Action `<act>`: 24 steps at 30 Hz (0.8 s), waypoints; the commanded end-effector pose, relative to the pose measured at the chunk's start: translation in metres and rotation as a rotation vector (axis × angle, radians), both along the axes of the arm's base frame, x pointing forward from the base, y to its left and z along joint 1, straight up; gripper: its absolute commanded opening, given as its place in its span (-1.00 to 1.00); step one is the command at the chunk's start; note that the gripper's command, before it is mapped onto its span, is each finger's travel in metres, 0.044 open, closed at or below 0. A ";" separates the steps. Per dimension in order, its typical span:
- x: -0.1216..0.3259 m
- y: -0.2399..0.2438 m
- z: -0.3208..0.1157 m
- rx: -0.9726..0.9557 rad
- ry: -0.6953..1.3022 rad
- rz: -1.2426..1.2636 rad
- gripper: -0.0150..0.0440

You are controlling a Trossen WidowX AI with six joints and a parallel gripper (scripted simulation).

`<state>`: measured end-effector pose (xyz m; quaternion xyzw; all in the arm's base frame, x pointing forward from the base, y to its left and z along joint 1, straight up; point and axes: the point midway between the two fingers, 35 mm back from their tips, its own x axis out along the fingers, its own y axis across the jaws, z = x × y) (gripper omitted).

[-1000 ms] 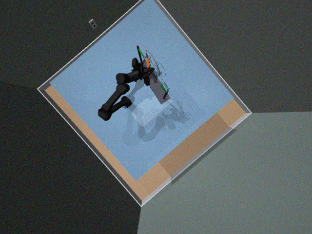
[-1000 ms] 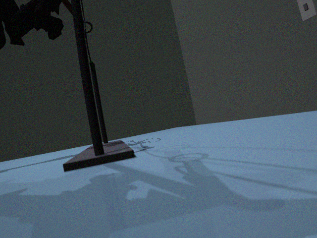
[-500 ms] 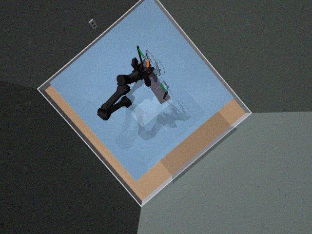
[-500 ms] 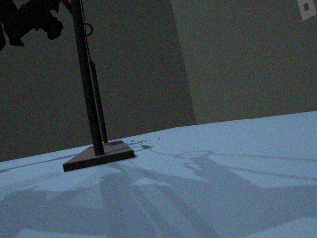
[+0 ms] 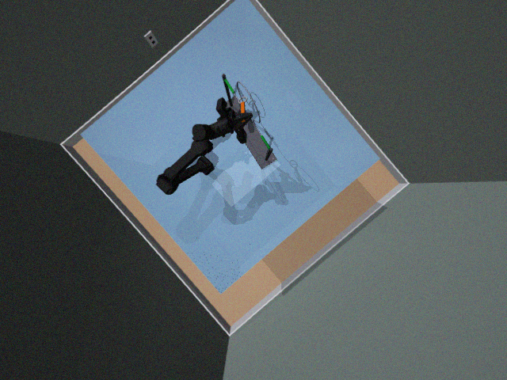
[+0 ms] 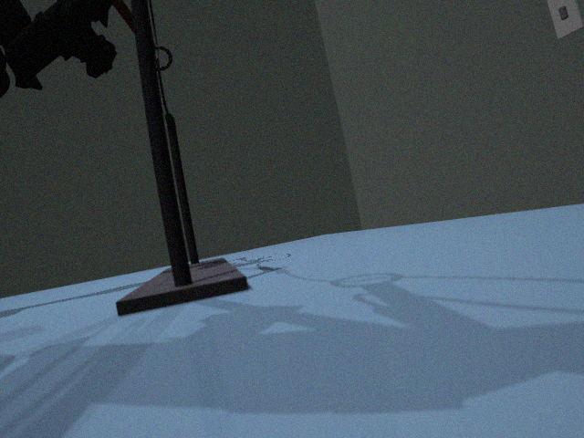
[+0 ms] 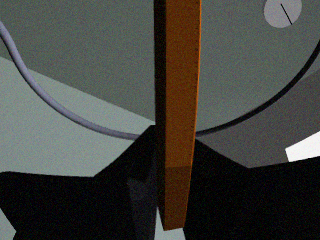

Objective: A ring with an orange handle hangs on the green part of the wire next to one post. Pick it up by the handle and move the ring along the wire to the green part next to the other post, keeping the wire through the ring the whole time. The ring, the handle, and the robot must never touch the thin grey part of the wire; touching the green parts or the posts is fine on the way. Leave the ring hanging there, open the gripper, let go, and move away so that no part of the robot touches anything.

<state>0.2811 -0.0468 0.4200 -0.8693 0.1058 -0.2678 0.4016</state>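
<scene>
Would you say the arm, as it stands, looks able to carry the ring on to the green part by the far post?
Probably yes: the gripper is shut on the orange handle, and the other green part lies close beside the arm.

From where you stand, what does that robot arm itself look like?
The arm is matte black all over, built from thick, rounded segments joined at bulky elbows. The gripper ends in two dark, angular, wedge-shaped fingers. I can make out no markings, stickers or loose cables in these views.
</scene>
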 end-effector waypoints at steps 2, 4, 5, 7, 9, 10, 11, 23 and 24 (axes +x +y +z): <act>-0.003 -0.007 -0.008 0.053 -0.016 0.002 -1.00; -0.005 -0.007 -0.011 0.069 -0.025 -0.009 -1.00; -0.006 -0.008 -0.013 0.081 -0.033 -0.019 -1.00; -0.010 -0.009 -0.019 0.115 -0.055 -0.045 -1.00; -0.012 -0.013 -0.028 0.170 -0.072 -0.062 -1.00; -0.013 -0.014 -0.031 0.191 -0.076 -0.065 -1.00; -0.013 -0.015 -0.034 0.212 -0.079 -0.066 -1.00; -0.014 -0.028 -0.075 0.495 -0.107 -0.071 -1.00; -0.014 -0.028 -0.079 0.519 -0.109 -0.072 -1.00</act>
